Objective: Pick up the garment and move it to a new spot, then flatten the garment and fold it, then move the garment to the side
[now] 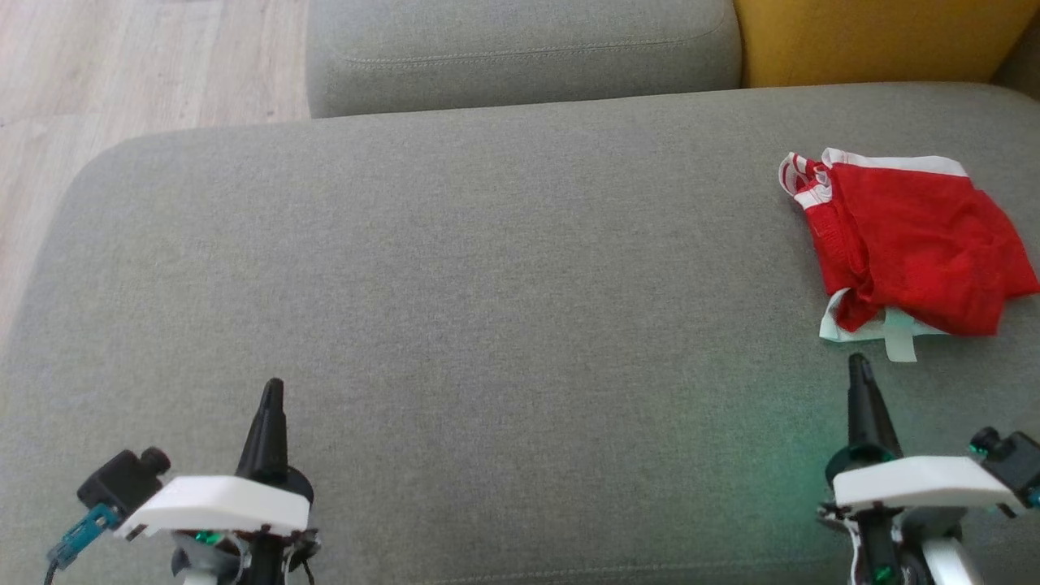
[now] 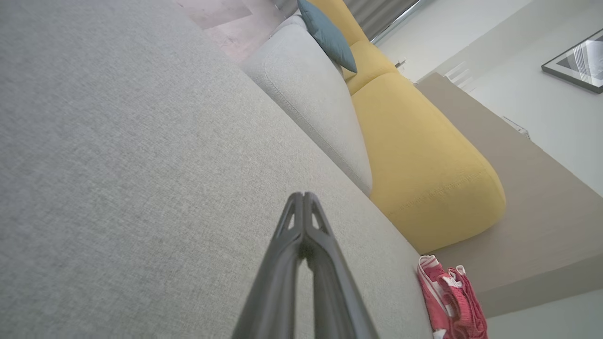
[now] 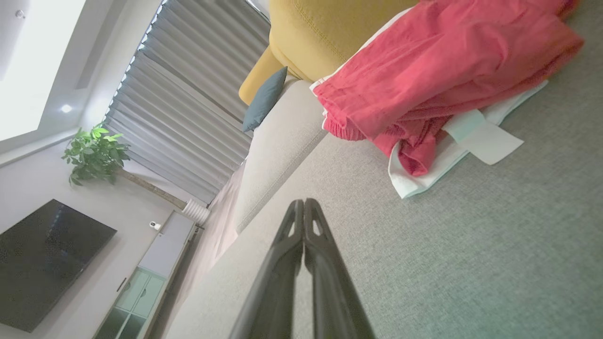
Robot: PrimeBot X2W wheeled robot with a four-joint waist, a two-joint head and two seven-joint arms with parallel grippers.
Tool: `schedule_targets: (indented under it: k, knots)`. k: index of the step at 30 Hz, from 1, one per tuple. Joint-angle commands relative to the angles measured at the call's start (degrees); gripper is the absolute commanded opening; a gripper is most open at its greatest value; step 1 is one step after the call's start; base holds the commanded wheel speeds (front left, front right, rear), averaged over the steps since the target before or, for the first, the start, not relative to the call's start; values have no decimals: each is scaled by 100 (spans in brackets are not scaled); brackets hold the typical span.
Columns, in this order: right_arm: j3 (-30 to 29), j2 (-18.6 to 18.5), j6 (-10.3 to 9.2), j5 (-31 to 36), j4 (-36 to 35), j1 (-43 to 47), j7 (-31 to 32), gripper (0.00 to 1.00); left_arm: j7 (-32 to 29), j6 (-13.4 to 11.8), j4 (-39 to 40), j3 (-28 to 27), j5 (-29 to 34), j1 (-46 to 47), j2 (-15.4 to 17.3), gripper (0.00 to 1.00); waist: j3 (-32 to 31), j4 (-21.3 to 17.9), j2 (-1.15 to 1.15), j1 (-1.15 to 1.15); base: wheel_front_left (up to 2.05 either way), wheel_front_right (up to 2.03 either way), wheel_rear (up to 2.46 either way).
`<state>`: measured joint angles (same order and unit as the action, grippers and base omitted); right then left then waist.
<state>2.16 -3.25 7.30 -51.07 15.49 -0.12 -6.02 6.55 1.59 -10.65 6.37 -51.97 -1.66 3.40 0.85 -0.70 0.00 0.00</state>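
**Evidently nothing is in hand: both grippers shut and empty, the garment lying apart**

From where I stand, the red cloth garment with white trim (image 1: 914, 244) lies in a loose, rumpled heap by the right edge of the broad grey woven fabric seat cushion (image 1: 487, 284). It sits toward the far right corner, short of the mustard-yellow back cushion (image 1: 877, 41). One layer is doubled over another. A white hem and a small white label (image 1: 898, 341) poke out on the side nearest the robot, so it is neither flat nor neatly squared.

The left gripper (image 1: 272, 390) hovers near the seat's front edge on the left side, well apart from the cloth, its two dark fingers pressed together on nothing. The right gripper (image 1: 857, 361) is likewise clenched and empty, its tip just short of the white label and pointing at it. I cannot tell whether the tip touches the fabric of the seat.

My guess is that the right arm is set there because it is the nearer one to the heap, while the left is held back over open seat. That wide bare stretch looks like the natural place to spread the garment. Before any grasp the fingers would have to part, and a thin doubled hem may be pinched through only one layer.
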Motion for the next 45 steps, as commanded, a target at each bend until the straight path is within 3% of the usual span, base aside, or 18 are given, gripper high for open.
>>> schedule_targets:
  k: [1,45]
  knots:
    - [3,-113,9,-239,-183,-321,43,0,-61,64,151,-203,-229,344,97,0,-2,2,0,0,0,0,0]
    - [-453,-121,16,-3098,-167,-508,767,0,-794,435,-185,-790,-3048,640,120,0,-47,50,0,0,0,0,0]
